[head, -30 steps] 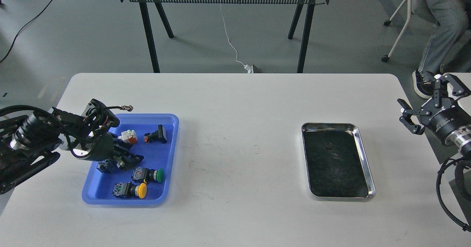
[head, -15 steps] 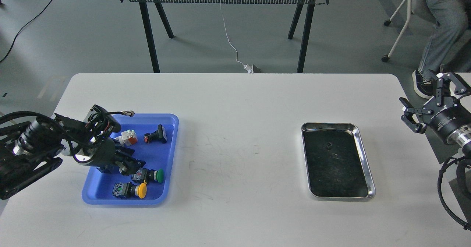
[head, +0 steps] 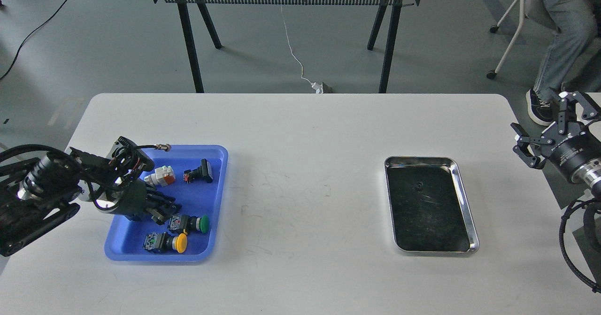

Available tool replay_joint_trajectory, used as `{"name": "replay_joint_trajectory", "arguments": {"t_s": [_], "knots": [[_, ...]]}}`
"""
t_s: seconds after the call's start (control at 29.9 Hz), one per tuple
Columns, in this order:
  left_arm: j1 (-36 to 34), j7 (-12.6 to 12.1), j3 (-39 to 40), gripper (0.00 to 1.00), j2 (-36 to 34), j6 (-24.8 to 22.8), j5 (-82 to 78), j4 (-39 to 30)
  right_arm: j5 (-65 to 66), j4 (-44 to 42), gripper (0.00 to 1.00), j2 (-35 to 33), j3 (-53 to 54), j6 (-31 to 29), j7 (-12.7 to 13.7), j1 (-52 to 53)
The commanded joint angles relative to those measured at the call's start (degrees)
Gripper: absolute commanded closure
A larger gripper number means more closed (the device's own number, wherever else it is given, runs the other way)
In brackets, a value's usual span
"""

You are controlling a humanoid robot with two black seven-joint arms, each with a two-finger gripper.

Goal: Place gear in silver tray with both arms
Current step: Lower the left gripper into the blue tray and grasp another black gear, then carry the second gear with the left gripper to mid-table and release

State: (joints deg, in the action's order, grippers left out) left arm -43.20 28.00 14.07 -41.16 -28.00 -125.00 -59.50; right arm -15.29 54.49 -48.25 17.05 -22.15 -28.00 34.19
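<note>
The left tool (head: 162,208) is a black, angular, jointed piece at the end of a black arm with a bright metal wrist ring and loose cabling. It reaches down into the blue tray (head: 217,165), its dark fingers low over the tray floor and bunched together against a dark blue part; whether they grip anything cannot be told, since fingers and part merge in shadow.

The blue tray is matte plastic, rectangular with rounded corners and a shallow raised lip. Just beyond the fingertips lies a push button with a glossy green domed cap (head: 202,224) on a black cylindrical body. Toward the tray's near edge lies a similar one with a yellow cap (head: 180,242). Toward the far edge sit a white and orange blocky part (head: 162,176) and a black switch (head: 201,171) with a small red detail.

Well to the right of the blue tray, on the smooth white bench (head: 300,132) with its faint scuffs, rests the silver tray (head: 466,211): shiny steel, rectangular, rounded corners, raised rim, and a dark, scratched, reflective bottom.

The right tool (head: 549,128) hangs past the bench's right edge, farther from the blue tray than the silver one, its two black linked fingers spread wide and holding nothing, above a ribbed black body and silver ring.
</note>
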Motion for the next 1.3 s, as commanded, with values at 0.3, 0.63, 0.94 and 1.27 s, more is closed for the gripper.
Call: {"name": "replay_joint_trajectory", "arguments": {"t_s": [0.3, 0.63, 0.94, 1.27], "knots": [[-5.13, 0.0, 1.23, 0.88, -2.34, 0.0, 0.0, -5.96, 0.0, 0.0, 0.03, 0.0, 0.26, 0.0, 0.0, 0.0], [-17.51, 0.0, 0.53, 0.88, -2.0, 0.0, 0.9, -26.1, 0.09, 0.09, 0.03, 0.09, 1.4, 0.0, 0.0, 0.0], [-30.97, 0.0, -10.98, 0.88, 18.55, 0.0, 0.0, -17.33, 0.09, 0.44, 0.03, 0.79, 3.6, 0.18, 0.0, 1.49], [-32.12, 0.0, -19.95, 0.88, 38.07, 0.0, 0.0, 1.47, 0.18, 0.62, 0.03, 0.7, 3.78, 1.67, 0.0, 1.41]]}}
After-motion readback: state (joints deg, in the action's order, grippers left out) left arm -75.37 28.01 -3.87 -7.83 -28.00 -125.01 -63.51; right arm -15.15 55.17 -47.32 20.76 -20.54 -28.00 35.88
